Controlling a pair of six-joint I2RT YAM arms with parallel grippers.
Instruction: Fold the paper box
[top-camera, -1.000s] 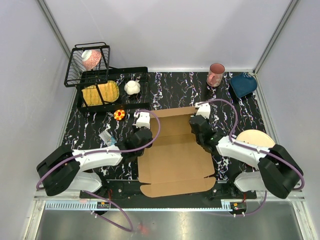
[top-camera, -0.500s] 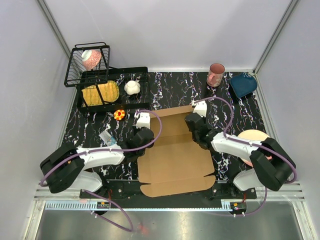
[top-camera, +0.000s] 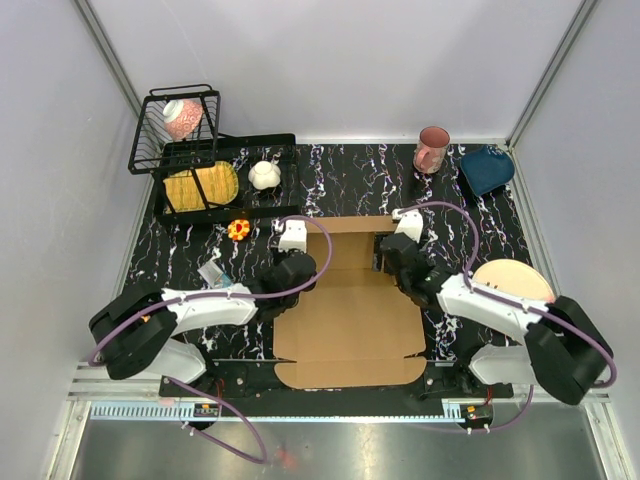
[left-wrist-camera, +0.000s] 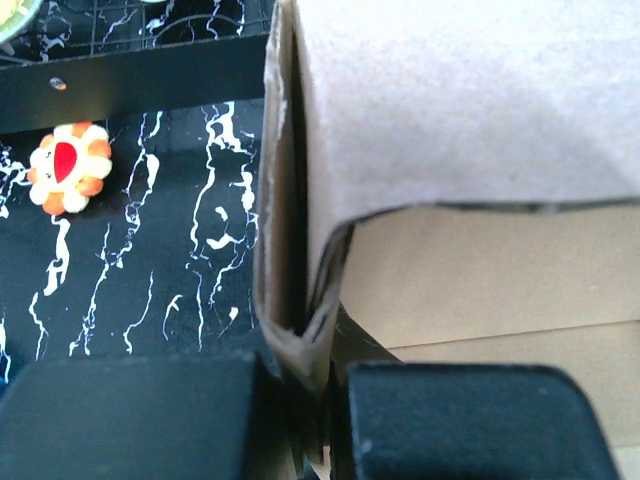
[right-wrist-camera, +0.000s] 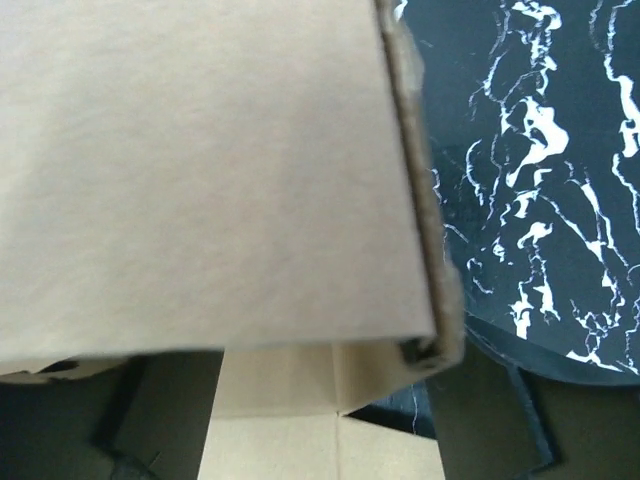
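Note:
The paper box (top-camera: 345, 315) is a brown cardboard sheet lying mid-table with its far side flaps raised. My left gripper (top-camera: 296, 268) is at the box's left far corner. In the left wrist view the left gripper (left-wrist-camera: 305, 390) is shut on the lower edge of a doubled-over cardboard wall (left-wrist-camera: 300, 300). My right gripper (top-camera: 393, 262) is at the box's right far corner. In the right wrist view the right gripper (right-wrist-camera: 320, 410) stands open with its dark fingers (right-wrist-camera: 490, 420) wide apart. A folded cardboard panel (right-wrist-camera: 200, 170) hangs between and above them, its corner beside the right-hand finger.
A black dish rack (top-camera: 215, 170) and a wire basket (top-camera: 183, 118) stand at the back left, with a white object (top-camera: 264, 175) and an orange flower toy (top-camera: 238, 229) near them. A pink cup (top-camera: 432, 148), blue dish (top-camera: 487, 168) and tan plate (top-camera: 508, 277) are on the right.
The right gripper's jaws have opened and let go of the cardboard wall. The box now lies squarer to the table, and both grippers have shifted slightly with it.

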